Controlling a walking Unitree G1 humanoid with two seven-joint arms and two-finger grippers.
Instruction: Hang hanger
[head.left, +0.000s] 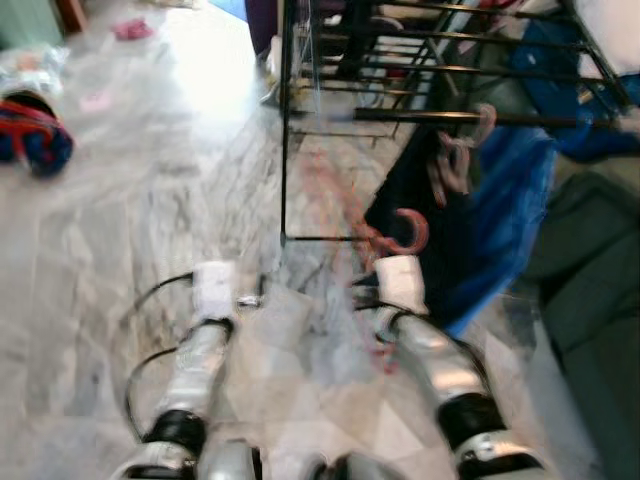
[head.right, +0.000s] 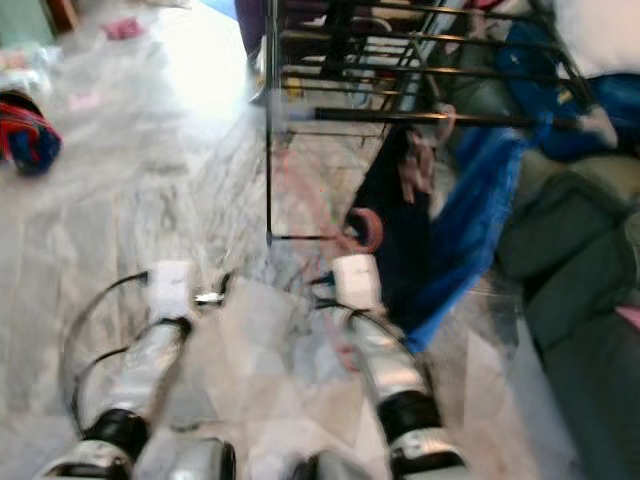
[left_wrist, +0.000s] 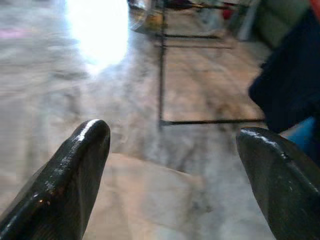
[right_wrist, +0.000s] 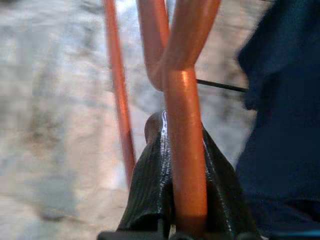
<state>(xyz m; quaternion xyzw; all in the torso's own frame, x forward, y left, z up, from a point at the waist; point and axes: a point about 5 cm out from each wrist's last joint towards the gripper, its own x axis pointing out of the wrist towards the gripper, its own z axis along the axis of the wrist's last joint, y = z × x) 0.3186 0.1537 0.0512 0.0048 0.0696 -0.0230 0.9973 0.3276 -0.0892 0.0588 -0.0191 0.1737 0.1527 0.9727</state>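
**Desk:** What's the room like?

**Operator:** I'm over a marble floor (head.left: 120, 250), grey-veined, with a bright glare patch toward its far edge. The head views are blurred. A black drying rack (head.left: 430, 70) stands ahead and to my right, its thin frame resting on the floor. A blue cloth (head.left: 500, 210) and a dark garment (head.right: 395, 230) hang from the rack's near edge. Grey cushions (head.left: 590, 270) sit at the right edge of view. A red and blue bundle (head.left: 30, 135) lies far off near the floor's left edge.

**Desk:** And the hanger?

**Operator:** The orange hanger (right_wrist: 185, 125) is in my right gripper (right_wrist: 186, 200). The wrist view shows its 2 black fingers closed on 1 shoulder arm of the hanger, just beside the neck. In the head view the hook (head.left: 412, 232) curls just beyond the wrist, below the rack's front rail and not on it, next to the dark garment. I can also make out 2 pale pink hooks (head.left: 455, 150) hanging from that rail.

**Desk:** Left side?

**Operator:** The left gripper (left_wrist: 175, 165) is held out low over the floor with nothing in it, its 2 fingertips (left_wrist: 75, 170) wide apart. Its wrist view looks across the floor at the rack's base bar (left_wrist: 210, 121).
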